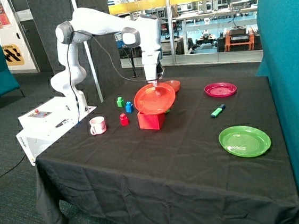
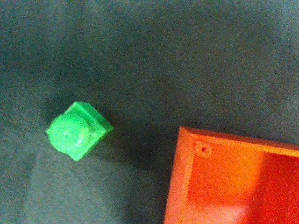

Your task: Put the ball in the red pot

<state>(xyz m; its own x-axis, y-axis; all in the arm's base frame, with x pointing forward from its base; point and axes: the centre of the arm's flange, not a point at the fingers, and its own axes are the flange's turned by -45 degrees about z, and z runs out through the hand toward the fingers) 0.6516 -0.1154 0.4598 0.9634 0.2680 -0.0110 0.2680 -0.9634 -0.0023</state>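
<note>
The red pot (image 1: 151, 121) stands open-topped on the black cloth; the wrist view shows one of its corners (image 2: 224, 182) and part of its inside, with nothing in that part. My gripper (image 1: 156, 83) is straight above the pot and is shut on the upper rim of a flat red plate (image 1: 154, 98). The plate hangs tilted on edge, and its lower rim is over the pot's top. The ball shows in neither view. No fingers show in the wrist view.
A green pegged block (image 2: 77, 130) lies close beside the pot. Green (image 1: 120, 101), blue (image 1: 129, 107) and red (image 1: 123, 119) blocks and a mug (image 1: 97, 125) stand nearer the robot base. An orange-red bowl (image 1: 173, 85), pink plate (image 1: 220, 89), marker (image 1: 218, 111) and green plate (image 1: 244, 141) lie beyond.
</note>
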